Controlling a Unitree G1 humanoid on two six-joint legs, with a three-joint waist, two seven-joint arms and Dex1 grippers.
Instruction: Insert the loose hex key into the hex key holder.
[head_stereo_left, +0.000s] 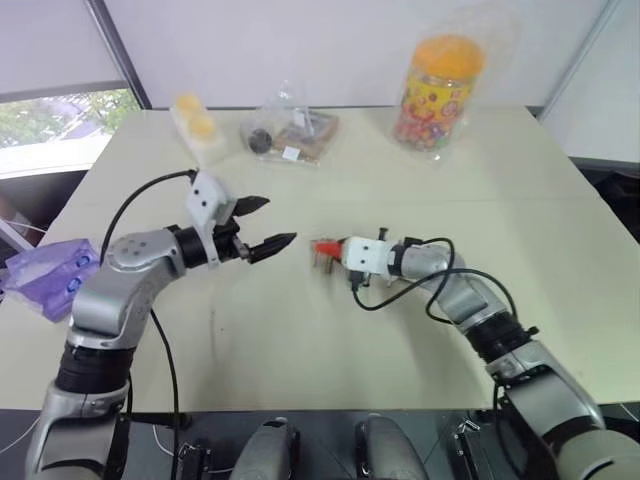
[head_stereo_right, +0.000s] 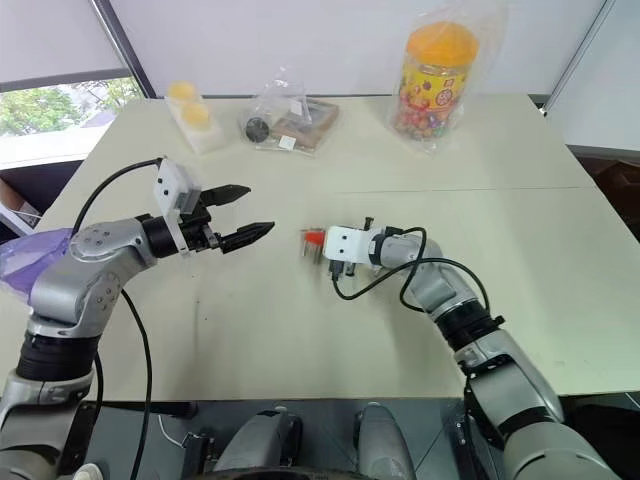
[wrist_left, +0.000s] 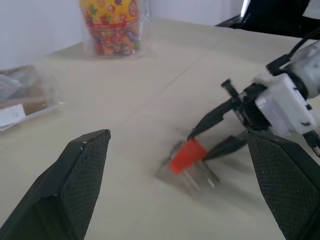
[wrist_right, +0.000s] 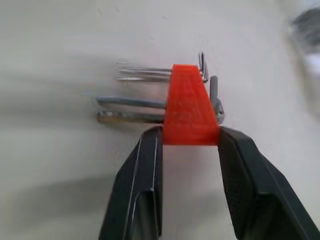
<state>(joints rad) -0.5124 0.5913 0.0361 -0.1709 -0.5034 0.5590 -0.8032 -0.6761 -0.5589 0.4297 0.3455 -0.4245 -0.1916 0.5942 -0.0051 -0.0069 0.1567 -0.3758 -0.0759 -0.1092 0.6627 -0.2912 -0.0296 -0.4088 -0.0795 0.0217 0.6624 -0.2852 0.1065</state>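
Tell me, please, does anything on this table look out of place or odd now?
Nothing looks spilled or damaged. The right gripper pinches the hex key holder by one end, lifted off the table, its keys pointing sideways. The left gripper is open and holds nothing. I cannot find a loose hex key.

Silver arms, black cables, white wrists, black claws (head_stereo_left: 262, 224).

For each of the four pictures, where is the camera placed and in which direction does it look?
Left eye view: on the head, looking down over the table; both arms show.
Right eye view: beside it, same scene.
Left wrist view: along the open left hand toward the hex key holder.
Right wrist view: along the right hand, shut on the holder.
Shared: both wrist views show the holder; left wrist and eye views share the candy jar.
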